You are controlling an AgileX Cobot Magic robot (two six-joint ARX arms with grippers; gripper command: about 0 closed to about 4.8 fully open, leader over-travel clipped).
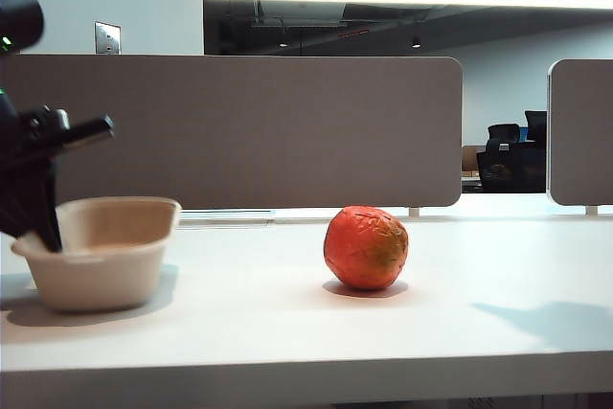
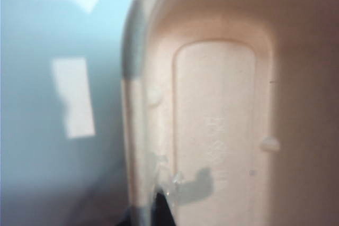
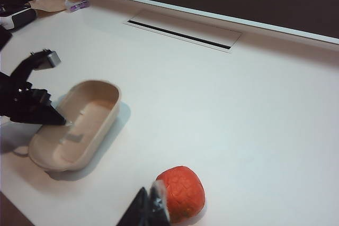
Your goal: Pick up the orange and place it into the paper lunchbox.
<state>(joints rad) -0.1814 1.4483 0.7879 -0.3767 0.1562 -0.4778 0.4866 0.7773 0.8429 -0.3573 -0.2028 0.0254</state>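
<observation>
Orange (image 1: 366, 247) on the desk (image 1: 287, 332), lunchbox unfilled

You see the orange resting alone mid-desk, well apart from the paper lunchbox (image 1: 99, 250) at the left. Your left pincer (image 3: 59, 121) is closed with its tip reaching over the lunchbox's rim into the tray; whether it grips the rim, you cannot tell. Your right pincer (image 3: 153, 210) is closed and holds nothing, hovering well above the level of the orange, which lies on the desk
</observation>
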